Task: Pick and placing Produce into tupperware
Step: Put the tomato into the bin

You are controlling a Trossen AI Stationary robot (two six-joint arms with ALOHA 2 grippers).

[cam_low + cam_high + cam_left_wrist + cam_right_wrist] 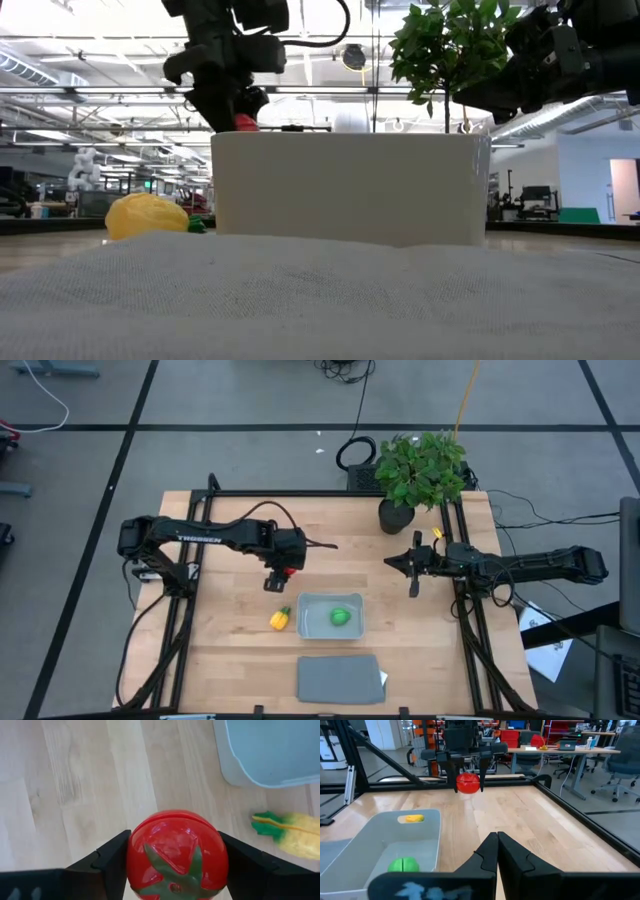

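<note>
My left gripper (281, 573) is shut on the round red produce piece (176, 854), a toy tomato with a green star on top, held above the table just beyond the far left corner of the tupperware (331, 615). The round green piece (340, 617) lies inside the tub. The yellow piece with a green tip (280, 618) lies on the table just to the left of the tub. My right gripper (497, 851) is shut and empty, raised near the table's right side. My left gripper pinches the red piece (468, 783) between its two fingers (112, 857), one on each side of its round body. The fingers point down from above. The piece is lifted clear of the table, with its green star facing the wrist camera.
A folded grey cloth (340, 678) lies at the table's near edge, in front of the tub. A leafy potted plant (420, 475) stands at the far right corner. Bare wood lies to the left of the yellow piece and between the tub and my right arm.
</note>
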